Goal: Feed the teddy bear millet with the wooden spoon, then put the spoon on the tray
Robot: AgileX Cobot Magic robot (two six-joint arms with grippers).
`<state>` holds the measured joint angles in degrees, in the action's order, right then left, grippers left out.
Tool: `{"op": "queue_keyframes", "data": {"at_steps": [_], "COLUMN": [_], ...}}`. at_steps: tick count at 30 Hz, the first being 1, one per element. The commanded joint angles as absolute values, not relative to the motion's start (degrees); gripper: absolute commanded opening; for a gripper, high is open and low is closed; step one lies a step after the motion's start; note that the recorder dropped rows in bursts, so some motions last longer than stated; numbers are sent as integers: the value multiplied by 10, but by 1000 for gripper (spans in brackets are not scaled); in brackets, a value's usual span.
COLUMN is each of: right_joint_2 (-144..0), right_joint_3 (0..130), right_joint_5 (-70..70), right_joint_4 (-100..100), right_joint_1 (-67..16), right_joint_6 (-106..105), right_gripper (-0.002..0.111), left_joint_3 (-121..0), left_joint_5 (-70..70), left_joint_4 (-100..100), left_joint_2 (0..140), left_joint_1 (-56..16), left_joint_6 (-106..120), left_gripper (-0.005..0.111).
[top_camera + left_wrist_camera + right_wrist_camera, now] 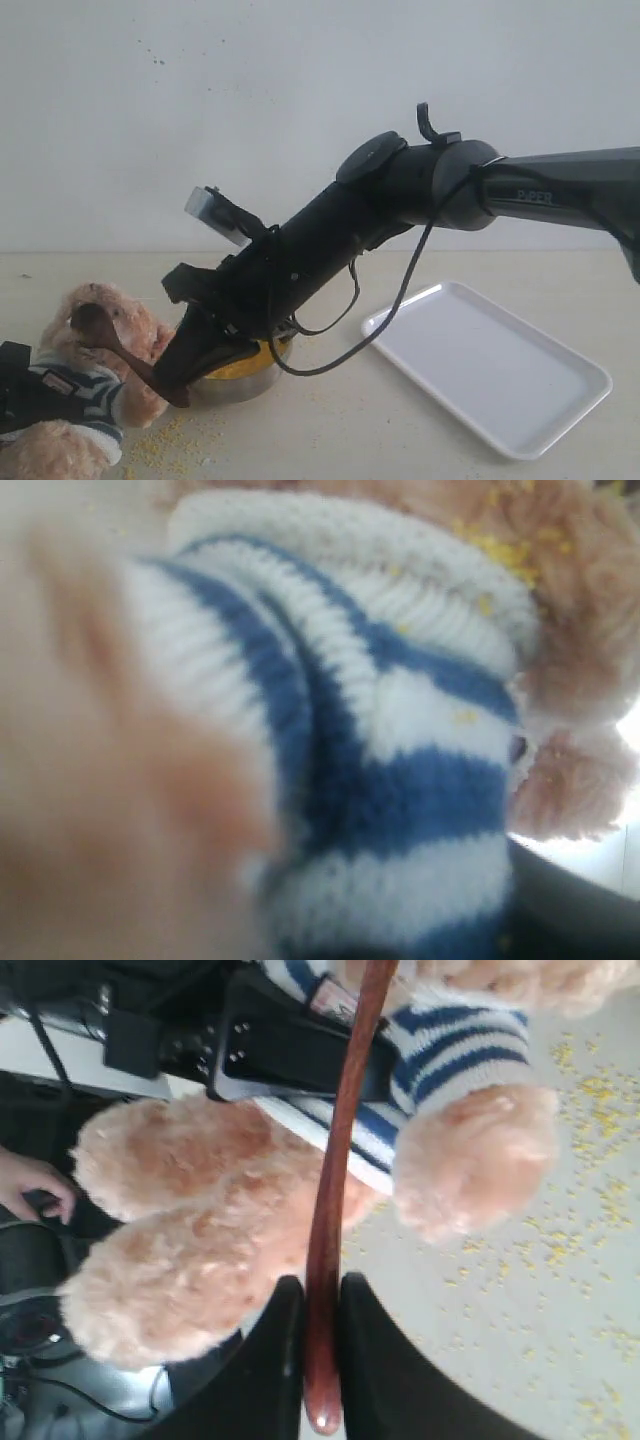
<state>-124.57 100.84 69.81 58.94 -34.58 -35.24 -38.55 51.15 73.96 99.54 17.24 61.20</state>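
The right gripper (181,376) reaches across from the 3 o'clock side of the exterior view and is clamped on the wooden spoon (125,350). In the right wrist view its two black fingers (265,1360) press the thin handle from either side, close to the handle's end. The spoon slants up toward 10 o'clock, and its oval bowl rests against the face of the teddy bear (140,320).

The bear sits at about 8 o'clock in the exterior view, its striped shirt speckled with yellow grains. The left gripper (290,1055) grips it around the torso – black jaws pressed across the navy-and-white stripes – while the left wrist view shows only shirt and fur, very close and blurred.

A steel bowl (245,385) stands just at 3 o'clock of the bear, under the right arm, with a mound of millet (240,362) inside. More grains lie scattered on the table (380,440) at 7 to 8 o'clock of the bowl. The tray (500,375) lies flat and bare at 3 o'clock of the bowl – well apart from the spoon.
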Motion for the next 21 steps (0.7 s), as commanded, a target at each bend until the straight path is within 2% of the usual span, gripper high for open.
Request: {"op": "queue_keyframes", "data": {"at_steps": [1, 11, 21], "right_joint_2": [-1238, -1238, -1238], "right_joint_3": [1007, 1007, 1007], "right_joint_5": [700, 700, 678], "right_joint_4": [542, 540, 540], "right_joint_1": [-345, -345, -345], "right_joint_6": [-366, -490, -495], "right_gripper": [0, 0, 0], "left_joint_3": [-384, -384, -384], "left_joint_5": [525, 525, 525], "left_joint_4": [751, 751, 751], "left_joint_2": [993, 993, 993], "left_joint_1": [174, 174, 174], "left_joint_6": [612, 614, 615], "left_gripper": [4, 4, 4]}}
